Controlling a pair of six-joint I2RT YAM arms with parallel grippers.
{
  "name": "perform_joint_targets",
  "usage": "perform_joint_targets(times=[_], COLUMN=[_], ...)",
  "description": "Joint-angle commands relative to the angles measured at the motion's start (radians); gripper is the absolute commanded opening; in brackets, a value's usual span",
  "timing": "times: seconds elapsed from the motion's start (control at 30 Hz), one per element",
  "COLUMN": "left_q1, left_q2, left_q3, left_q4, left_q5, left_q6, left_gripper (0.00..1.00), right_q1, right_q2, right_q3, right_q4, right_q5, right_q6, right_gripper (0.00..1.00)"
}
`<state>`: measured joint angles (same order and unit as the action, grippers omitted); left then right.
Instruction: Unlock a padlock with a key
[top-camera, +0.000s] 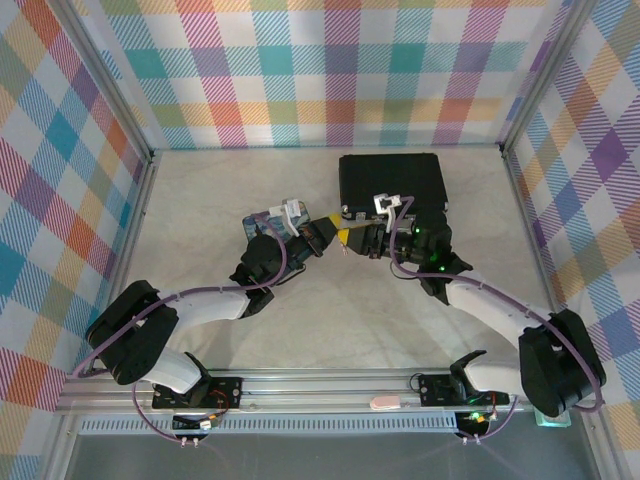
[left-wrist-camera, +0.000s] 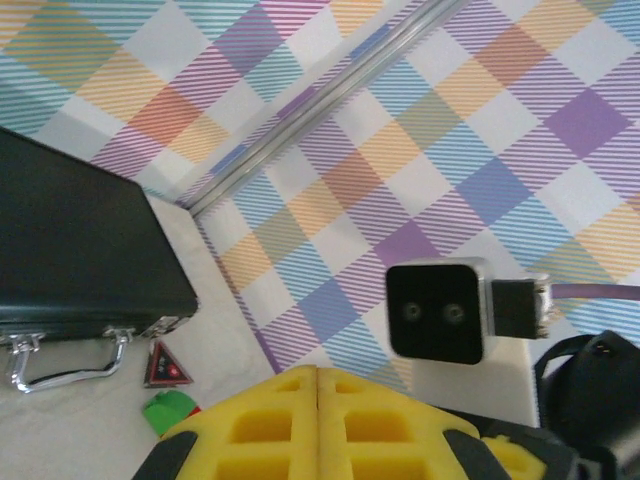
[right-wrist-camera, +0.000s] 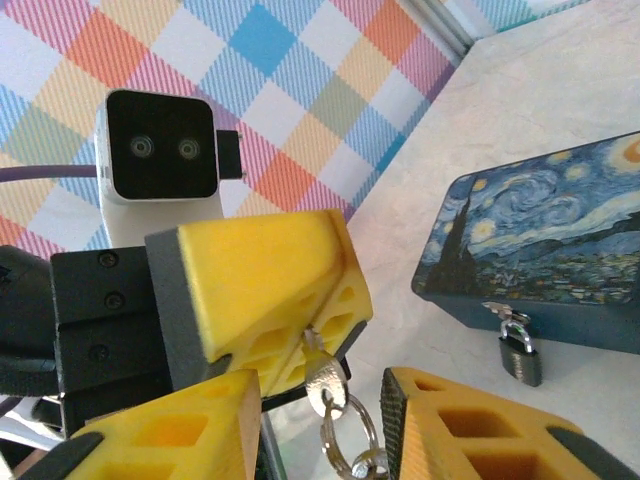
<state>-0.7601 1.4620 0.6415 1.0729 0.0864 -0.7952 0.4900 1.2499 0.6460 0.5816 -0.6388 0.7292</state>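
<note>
While left pincer (right-wrist-camera: 300, 345) grips the key (right-wrist-camera: 319, 377) and right pincer (right-wrist-camera: 322, 450) gapes open at six o'clock, closing on the ring (right-wrist-camera: 341, 426) alone risks a dangling key. Padlock (right-wrist-camera: 520, 350): three o'clock.

The walls (top-camera: 300, 70) are pastel plaid: pink, teal, orange, purple. The tin (right-wrist-camera: 540, 240) is deep blue with swirling yellow stars. Its padlock (right-wrist-camera: 521, 358) looks dark grey, perhaps black, with a silvery shackle. Silvery key (right-wrist-camera: 322, 385), yellow-padded left pincer (right-wrist-camera: 303, 340), black case (left-wrist-camera: 80, 250) — all over a pale mottled bench (top-camera: 200, 230).
</note>
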Motion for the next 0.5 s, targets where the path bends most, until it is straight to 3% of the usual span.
perform_joint_targets(times=[0.0, 0.47], left_q1=[0.007, 0.004], left_q2=[-0.002, 0.057], left_q3=[-0.012, -0.026], left_q4=[0.11, 0.205], left_q5=[0.028, 0.014], left_q6=[-0.004, -0.082], left_gripper=[0.0, 0.0], right_q1=[-0.005, -0.004], right_q2=[0.031, 0.054], right_q3=[-0.024, -0.048], right_q4=[0.165, 0.26], right_q5=[-0.056, -0.007], right_q6=[0.062, 0.1], right_gripper=[0.36, 0.23])
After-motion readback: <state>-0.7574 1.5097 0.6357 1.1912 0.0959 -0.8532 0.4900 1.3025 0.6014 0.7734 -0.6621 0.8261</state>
